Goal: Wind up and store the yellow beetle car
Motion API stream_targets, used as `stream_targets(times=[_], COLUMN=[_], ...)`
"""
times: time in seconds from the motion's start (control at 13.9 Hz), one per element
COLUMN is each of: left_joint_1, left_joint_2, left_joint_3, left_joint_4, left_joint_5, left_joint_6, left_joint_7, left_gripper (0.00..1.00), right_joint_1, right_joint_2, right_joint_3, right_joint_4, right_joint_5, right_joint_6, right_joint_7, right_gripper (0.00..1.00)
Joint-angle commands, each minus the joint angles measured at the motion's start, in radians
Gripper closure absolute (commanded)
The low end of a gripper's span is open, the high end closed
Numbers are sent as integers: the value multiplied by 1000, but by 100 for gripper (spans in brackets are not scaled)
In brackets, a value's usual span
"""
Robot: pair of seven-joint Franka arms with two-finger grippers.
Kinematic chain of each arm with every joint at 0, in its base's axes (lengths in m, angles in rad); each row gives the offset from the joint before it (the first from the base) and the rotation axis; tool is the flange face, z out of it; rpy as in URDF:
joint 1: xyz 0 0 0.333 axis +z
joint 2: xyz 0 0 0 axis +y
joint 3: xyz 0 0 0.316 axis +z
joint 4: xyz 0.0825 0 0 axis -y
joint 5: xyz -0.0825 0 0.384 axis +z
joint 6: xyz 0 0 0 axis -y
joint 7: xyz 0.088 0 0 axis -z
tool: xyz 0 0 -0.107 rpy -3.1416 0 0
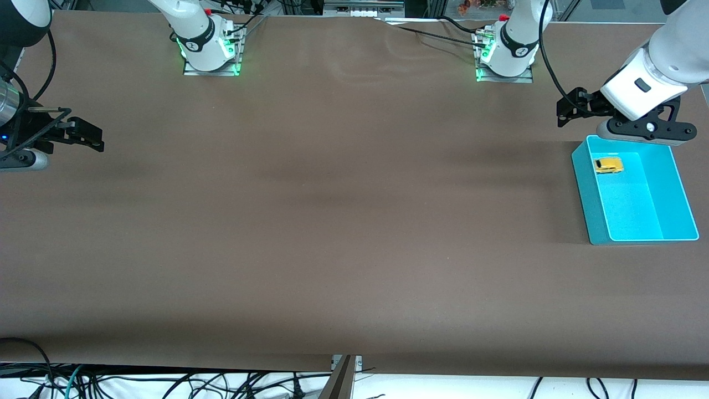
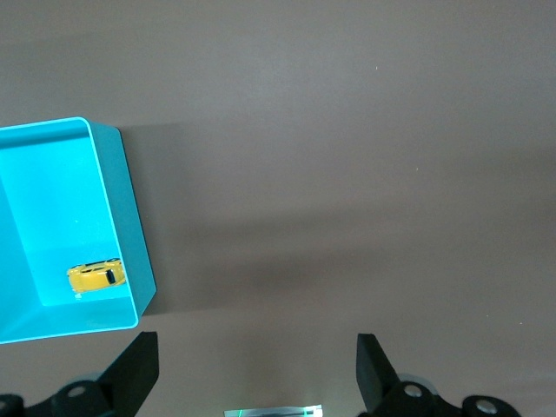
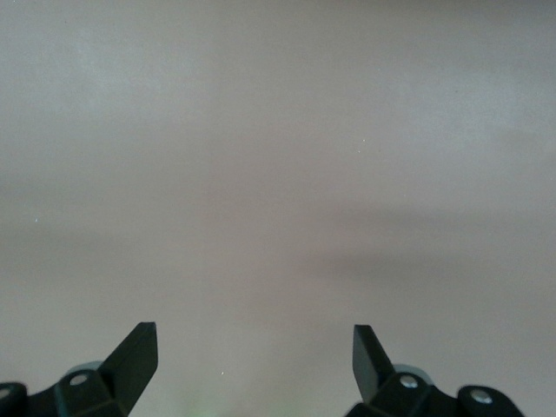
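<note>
The yellow beetle car (image 1: 608,165) rests inside the teal bin (image 1: 682,191), in the corner farthest from the front camera. The left wrist view shows the car (image 2: 95,277) on the bin's floor next to a wall of the bin (image 2: 130,234). My left gripper (image 1: 566,108) hangs open and holds nothing, above the bare table just off that corner of the bin. In its own view the left gripper (image 2: 256,347) has brown table and a strip of a metal base plate between its fingers. My right gripper (image 1: 95,138) waits open over the right arm's end of the table, and the right gripper (image 3: 254,343) is over bare surface.
A brown mat (image 1: 332,221) covers the whole table. The two arm bases (image 1: 210,50) (image 1: 507,55) stand along the edge farthest from the front camera. Cables hang under the nearest edge.
</note>
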Motion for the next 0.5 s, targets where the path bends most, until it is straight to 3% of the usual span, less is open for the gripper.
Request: stream_targets(times=[0.0, 0.43], left_joint_1=[8, 49], left_joint_2=[26, 24], left_joint_3=[3, 6], left_joint_4=[33, 33], left_joint_5=[-18, -17], left_joint_6=[-9, 6], left_joint_7=[-34, -39], left_gripper=[0, 0], right_joint_1=[-7, -7], right_joint_2=[-7, -7], right_joint_3=[1, 1], right_joint_4=[-1, -1], right_joint_5=[14, 13], right_joint_6=[4, 4], right_joint_7=[1, 1], right_gripper=[1, 1])
